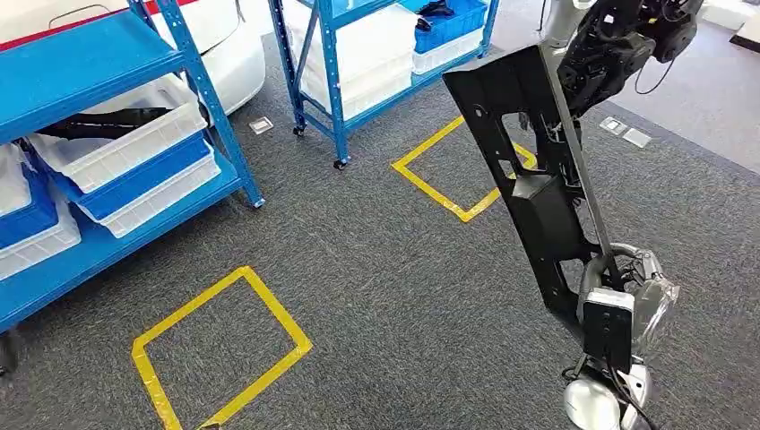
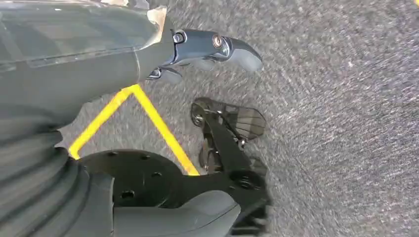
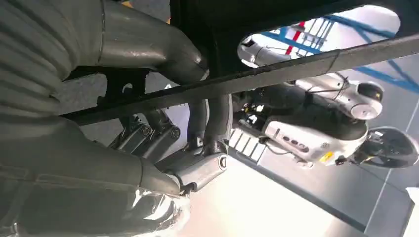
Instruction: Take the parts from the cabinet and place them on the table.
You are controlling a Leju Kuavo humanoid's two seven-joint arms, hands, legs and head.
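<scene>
Carrying a long black plastic panel (image 1: 529,193) with cut-outs and a raised side edge along it, the right hand (image 1: 618,300) grips the part at its lower end, and the part stands tilted upward over the grey carpet (image 1: 403,269). In the right wrist view the fingers (image 3: 163,133) are wrapped round the panel edge. The left hand (image 2: 197,49) hangs over the carpet beside a yellow tape line (image 2: 158,128); its fingers lie loosely apart and nothing is in them.

Assessment: one part is out of storage and in transit. The blue metal shelving rack (image 1: 99,63) stands well to the left, with another dark part (image 1: 99,124) lying in a white plastic bin (image 1: 125,143) on it. No table can be seen, so the placing is not yet done, and at least that second part appears left to fetch. Yellow taped squares (image 1: 220,345) mark the floor.
</scene>
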